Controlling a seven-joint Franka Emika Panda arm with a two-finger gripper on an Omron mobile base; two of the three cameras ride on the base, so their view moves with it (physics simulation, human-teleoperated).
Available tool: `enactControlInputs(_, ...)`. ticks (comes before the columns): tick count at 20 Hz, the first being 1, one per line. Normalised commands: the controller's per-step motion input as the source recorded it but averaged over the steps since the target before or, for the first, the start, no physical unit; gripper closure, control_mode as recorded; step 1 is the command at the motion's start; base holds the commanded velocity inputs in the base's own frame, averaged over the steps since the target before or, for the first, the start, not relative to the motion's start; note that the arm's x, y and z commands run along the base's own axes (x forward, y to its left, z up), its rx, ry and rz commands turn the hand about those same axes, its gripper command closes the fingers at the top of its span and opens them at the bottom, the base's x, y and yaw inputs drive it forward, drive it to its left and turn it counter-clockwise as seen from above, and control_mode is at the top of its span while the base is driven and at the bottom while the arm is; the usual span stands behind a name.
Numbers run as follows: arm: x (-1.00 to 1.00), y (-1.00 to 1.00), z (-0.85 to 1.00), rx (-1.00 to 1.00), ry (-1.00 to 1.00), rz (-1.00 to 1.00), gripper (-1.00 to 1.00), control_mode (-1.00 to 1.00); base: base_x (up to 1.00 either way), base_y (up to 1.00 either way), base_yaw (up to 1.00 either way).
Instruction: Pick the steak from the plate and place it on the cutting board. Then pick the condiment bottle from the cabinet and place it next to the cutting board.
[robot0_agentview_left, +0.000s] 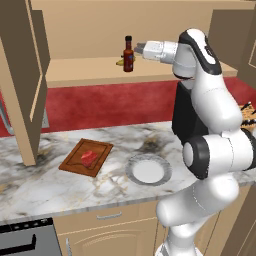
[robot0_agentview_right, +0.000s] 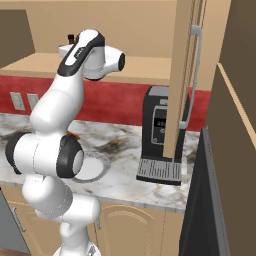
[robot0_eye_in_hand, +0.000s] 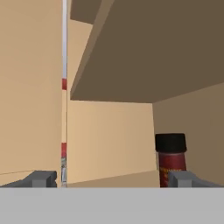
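A: Where does the steak (robot0_agentview_left: 89, 158) sit?

B: On the cutting board (robot0_agentview_left: 75, 161), near the middle of it. The board lies on the marble counter (robot0_agentview_left: 40, 185) at about 9 o'clock from the plate (robot0_agentview_left: 148, 169), just beside it but not touching. The plate carries nothing.

A: And the condiment bottle (robot0_agentview_left: 128, 54)?

B: Upright on the shelf of the cabinet (robot0_agentview_left: 80, 70), black cap on top, dark red below. Something yellow (robot0_agentview_left: 120, 62) lies on the shelf right at its base, at 8 o'clock from it, mostly hidden behind the bottle. One cabinet door (robot0_agentview_left: 25, 75) stands swung open at 9 o'clock of the shelf in the left base view.

A: How is the end effector (robot0_agentview_left: 138, 49)?

B: Raised to shelf height, reaching in level from 3 o'clock of the bottle. Its fingers are spread wide and nothing is between them. In the hand view one fingertip (robot0_eye_in_hand: 41, 178) shows at 7 o'clock and the other at 5 o'clock, far apart, with the bottle standing just behind the 5 o'clock one, near the cabinet's inner wall.

A: Is it touching the bottle?

B: From the left base view the tip is just beside the bottle's neck; whether there is contact I cannot tell.

A: Anything else on the counter?

B: A dark coffee machine (robot0_agentview_right: 161, 135) stands against the red backsplash (robot0_agentview_left: 100, 105), at 3 o'clock of the arm in the right base view.
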Motion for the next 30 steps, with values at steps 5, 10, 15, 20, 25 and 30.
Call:
enactControlInputs(5,0.16,0.0,0.0,0.0,0.0,0.0,-1.0,-1.0,0.0,0.0,0.0)
enactControlInputs(10,0.16,0.0,0.0,0.0,0.0,0.0,-1.0,-1.0,0.0,0.0,0.0)
enactControlInputs(15,0.14,0.0,0.0,0.0,0.0,0.0,-1.0,-1.0,0.0,0.0,0.0)
enactControlInputs(20,0.12,0.0,0.0,0.0,0.0,0.0,-1.0,-1.0,0.0,0.0,0.0)
enactControlInputs(25,0.12,0.0,-0.01,0.0,0.0,0.0,-1.0,-1.0,0.0,0.0,0.0)
enactControlInputs(30,0.12,0.0,-0.03,0.0,0.0,0.0,-1.0,-1.0,0.0,0.0,0.0)
